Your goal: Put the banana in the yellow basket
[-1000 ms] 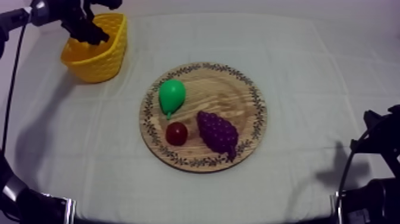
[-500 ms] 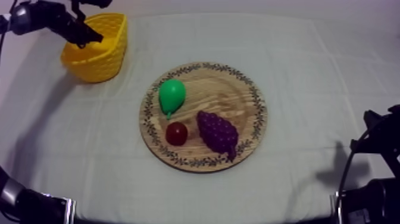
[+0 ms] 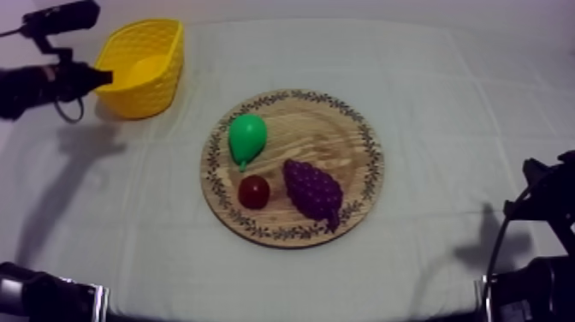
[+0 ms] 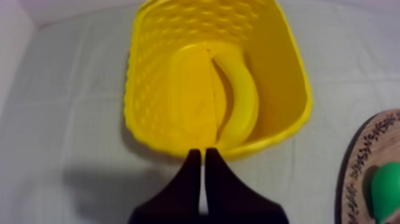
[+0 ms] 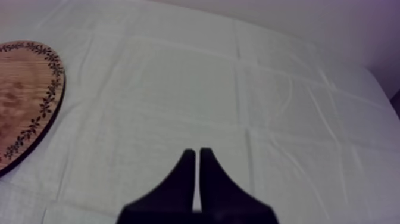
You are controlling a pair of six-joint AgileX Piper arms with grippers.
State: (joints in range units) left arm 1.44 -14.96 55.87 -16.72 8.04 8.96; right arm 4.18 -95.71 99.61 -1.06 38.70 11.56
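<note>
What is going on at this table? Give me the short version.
The long yellow toy banana lies inside the yellow basket, so the job looks done. My left gripper is shut on nothing, just outside the basket's rim. The green pear, the small red fruit and the purple bunch of grapes sit on the round wooden board with the patterned rim. My right gripper is shut and empty over the bare grey-white cloth beside the board.

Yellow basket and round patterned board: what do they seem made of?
The yellow basket looks like moulded plastic: uniform colour, slight sheen, dimpled weave-pattern walls. The round patterned board looks like wood, matte, with visible grain; a printed veneer is possible.
</note>
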